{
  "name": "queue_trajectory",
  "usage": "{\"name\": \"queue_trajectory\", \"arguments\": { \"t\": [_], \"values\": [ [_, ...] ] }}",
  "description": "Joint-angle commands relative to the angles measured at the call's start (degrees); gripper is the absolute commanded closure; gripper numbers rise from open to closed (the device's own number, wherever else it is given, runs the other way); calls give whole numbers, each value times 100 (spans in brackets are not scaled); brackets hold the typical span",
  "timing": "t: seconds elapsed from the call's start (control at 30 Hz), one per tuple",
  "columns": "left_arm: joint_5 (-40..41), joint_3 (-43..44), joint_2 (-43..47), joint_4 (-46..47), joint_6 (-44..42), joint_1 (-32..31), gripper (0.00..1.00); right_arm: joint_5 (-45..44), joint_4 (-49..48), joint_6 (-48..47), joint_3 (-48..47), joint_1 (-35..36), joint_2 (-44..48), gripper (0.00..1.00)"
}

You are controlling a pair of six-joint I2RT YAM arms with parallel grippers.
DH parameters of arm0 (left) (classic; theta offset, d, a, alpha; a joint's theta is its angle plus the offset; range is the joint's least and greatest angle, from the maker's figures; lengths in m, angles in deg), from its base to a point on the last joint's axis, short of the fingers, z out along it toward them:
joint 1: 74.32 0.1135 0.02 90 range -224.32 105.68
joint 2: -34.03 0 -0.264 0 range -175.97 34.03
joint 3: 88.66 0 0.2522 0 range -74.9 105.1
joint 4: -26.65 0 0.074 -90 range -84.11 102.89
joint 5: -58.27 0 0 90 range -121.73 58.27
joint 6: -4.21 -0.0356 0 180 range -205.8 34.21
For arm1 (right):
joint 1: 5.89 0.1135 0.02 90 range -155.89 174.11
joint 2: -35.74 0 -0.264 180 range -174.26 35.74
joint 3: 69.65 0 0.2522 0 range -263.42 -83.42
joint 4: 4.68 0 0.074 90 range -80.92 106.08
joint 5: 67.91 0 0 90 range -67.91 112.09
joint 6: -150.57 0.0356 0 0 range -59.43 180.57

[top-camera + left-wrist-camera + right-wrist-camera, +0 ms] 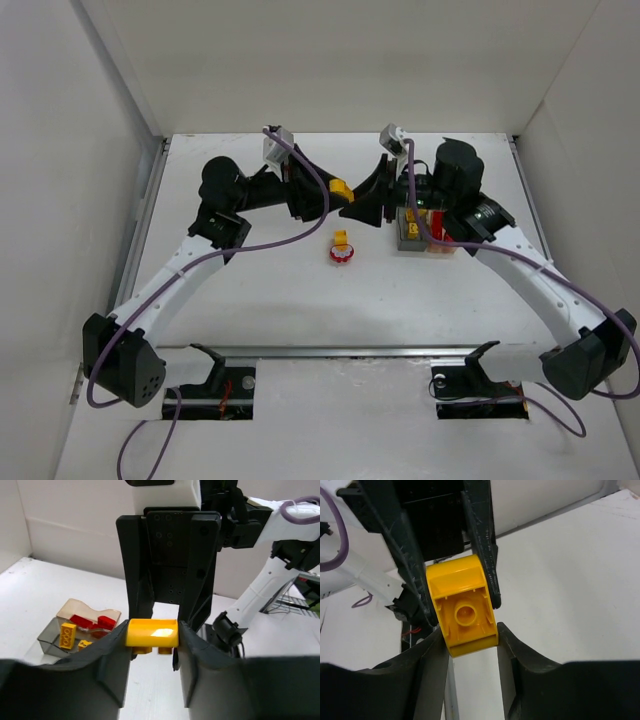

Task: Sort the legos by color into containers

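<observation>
above the desk (260,300), my left hand (152,647) and right hand (470,647) both clamp one yellow lego (462,595), jaws partly open.

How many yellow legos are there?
4. One yellow lego is gripped by the left end effector and right end effector; one on the table; two in the grey container. More may be hidden.

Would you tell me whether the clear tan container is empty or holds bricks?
Not empty: red bricks lie inside the tan container, seen from the left wrist.
</observation>
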State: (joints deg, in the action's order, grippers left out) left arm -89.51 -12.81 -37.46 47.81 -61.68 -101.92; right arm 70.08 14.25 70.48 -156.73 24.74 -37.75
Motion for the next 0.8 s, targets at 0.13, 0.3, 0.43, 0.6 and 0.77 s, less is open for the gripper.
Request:
{"name": "queue_trajectory", "arguments": {
  "t": [0.13, 0.3, 0.43, 0.6, 0.77],
  "values": [
    [73, -47, 319, 183, -179, -71, 0, -2315, -288, 177, 361, 30, 572, 100],
    [1099, 22, 381, -1279, -1405, -71, 0, -4285, 255, 450, 670, -267, 758, 100],
    [3225, 102, 381, -2418, -2565, -71, 0, -5641, 2008, 853, 398, -812, -222, 100],
    [4793, -240, 557, -2709, -3300, -184, 0, -5809, 2674, 925, 213, -1278, -1447, 100],
    [4917, -416, 662, -2964, -3379, -238, 0, -5809, 2612, 1056, 213, -1279, -1975, 100]
  ]
}}
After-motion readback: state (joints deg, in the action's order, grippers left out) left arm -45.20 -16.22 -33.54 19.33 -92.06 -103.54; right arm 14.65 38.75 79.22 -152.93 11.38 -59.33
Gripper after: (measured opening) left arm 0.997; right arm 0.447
